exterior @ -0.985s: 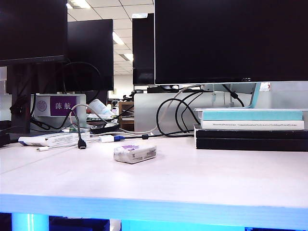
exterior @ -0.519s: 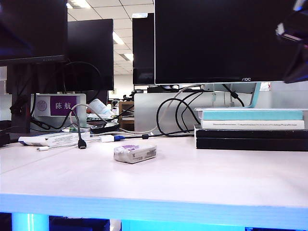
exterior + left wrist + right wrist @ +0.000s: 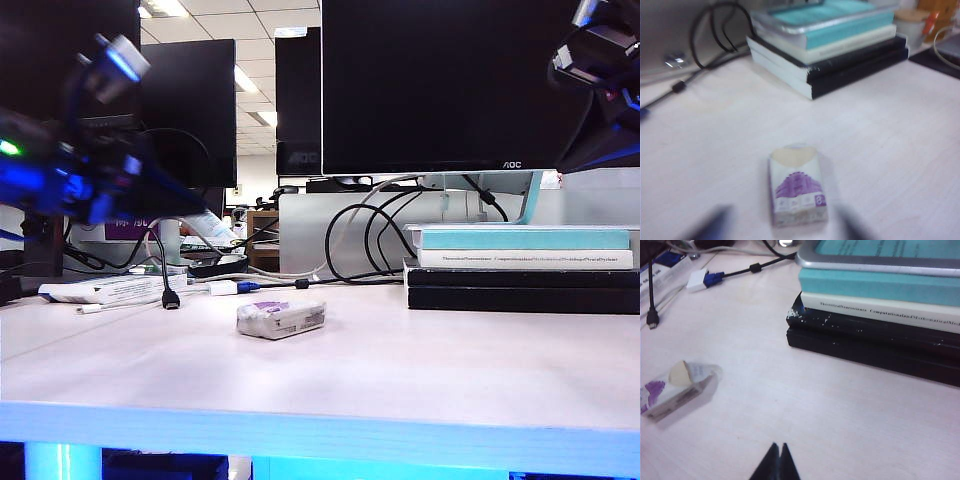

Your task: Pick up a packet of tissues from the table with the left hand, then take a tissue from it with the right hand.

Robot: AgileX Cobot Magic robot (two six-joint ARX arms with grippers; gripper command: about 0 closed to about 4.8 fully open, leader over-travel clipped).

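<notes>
The packet of tissues [image 3: 281,318] lies flat on the table [image 3: 400,370], small and white with a purple label. A cream tissue [image 3: 792,156] shows in its opening. My left arm [image 3: 80,175] hangs blurred above the table's left side, up and to the left of the packet. In the left wrist view its gripper [image 3: 782,212] is open. Its two blurred fingers stand either side of the packet [image 3: 797,187], above it and not touching. My right arm [image 3: 600,80] is high at the upper right. Its gripper [image 3: 779,446] is shut and empty, well away from the packet [image 3: 675,390].
A stack of books [image 3: 520,268] under a tablet stands at the right rear. Monitors [image 3: 470,85] line the back, with looped black cables [image 3: 360,240] below. A long white printed packet [image 3: 110,290] and a cable plug [image 3: 170,298] lie at the left rear.
My left arm has swung into view from the left, still blurred with motion. My right arm came in at the upper right and has reached a little further left. The packet has not moved.
</notes>
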